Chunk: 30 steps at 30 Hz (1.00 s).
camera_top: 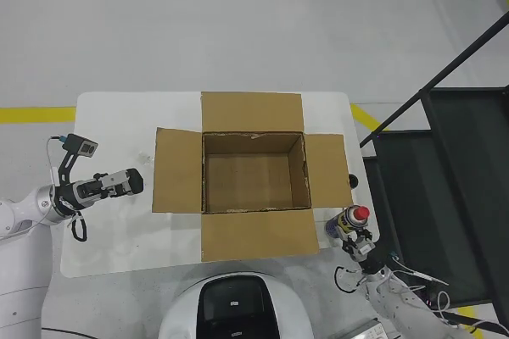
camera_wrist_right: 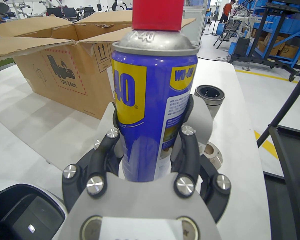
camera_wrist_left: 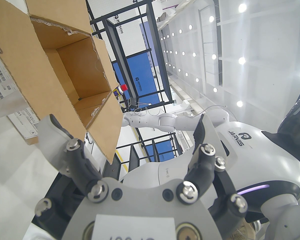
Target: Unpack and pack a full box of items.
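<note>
So the right gripper (camera_wrist_right: 155, 118) is pinching the spray can (camera_wrist_right: 152, 76) low on its body, one finger on each side, with the can upright and the red cap on top. My guess is the low grip is there to keep it from tipping and to leave the top half free of the flaps. It sits near the front right corner of the worktop (camera_top: 110, 136), just beside the box's right flap. Right behind the can there's a metal sleeve (camera_wrist_right: 210, 96) standing on end, with a shorter metal ring (camera_wrist_right: 213, 155) by the finger, both along the worktop's right edge, which looks like a staging spot for unpacked stuff. The box (camera_top: 176, 169) is in the middle of the worktop with all four flaps folded out flat, and the inside looks bare, so I'd say unpacking is about done. Can't tell whether the can just came out or is about to go back in. The left gripper (camera_wrist_left: 126, 123) is spread wide with nothing in it, over the left side of the worktop and apart from the left flap, probably parked out of the way.
</note>
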Tool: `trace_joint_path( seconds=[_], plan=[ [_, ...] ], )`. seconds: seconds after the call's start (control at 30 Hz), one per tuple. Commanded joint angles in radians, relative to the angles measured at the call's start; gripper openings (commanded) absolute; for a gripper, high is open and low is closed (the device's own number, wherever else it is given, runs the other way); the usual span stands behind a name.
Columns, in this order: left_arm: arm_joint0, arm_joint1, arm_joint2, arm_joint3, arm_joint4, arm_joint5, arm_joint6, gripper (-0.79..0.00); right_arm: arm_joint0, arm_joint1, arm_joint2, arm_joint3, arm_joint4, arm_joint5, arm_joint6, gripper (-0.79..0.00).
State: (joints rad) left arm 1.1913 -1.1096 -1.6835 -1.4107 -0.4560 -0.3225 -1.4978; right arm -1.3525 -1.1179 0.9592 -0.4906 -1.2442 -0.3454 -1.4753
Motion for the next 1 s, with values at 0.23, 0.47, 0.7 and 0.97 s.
trace_joint_path(
  seconds=[0.23, 0.47, 0.7, 0.97],
  plan=[
    [0.000, 0.000, 0.000, 0.000, 0.000, 0.000, 0.000, 0.000, 0.035, -0.027, -0.016, 0.058, 0.017, -0.008, 0.009, -0.489],
    [0.000, 0.000, 0.000, 0.000, 0.000, 0.000, 0.000, 0.000, 0.046, -0.038, -0.024, 0.084, 0.021, -0.010, 0.010, 0.000],
    [0.000, 0.000, 0.000, 0.000, 0.000, 0.000, 0.000, 0.000, 0.024, -0.037, -0.025, 0.065, 0.027, 0.006, -0.006, 0.000],
    [0.000, 0.000, 0.000, 0.000, 0.000, 0.000, 0.000, 0.000, -0.050, -0.007, -0.010, -0.028, 0.014, 0.061, -0.061, 0.000]
  ],
)
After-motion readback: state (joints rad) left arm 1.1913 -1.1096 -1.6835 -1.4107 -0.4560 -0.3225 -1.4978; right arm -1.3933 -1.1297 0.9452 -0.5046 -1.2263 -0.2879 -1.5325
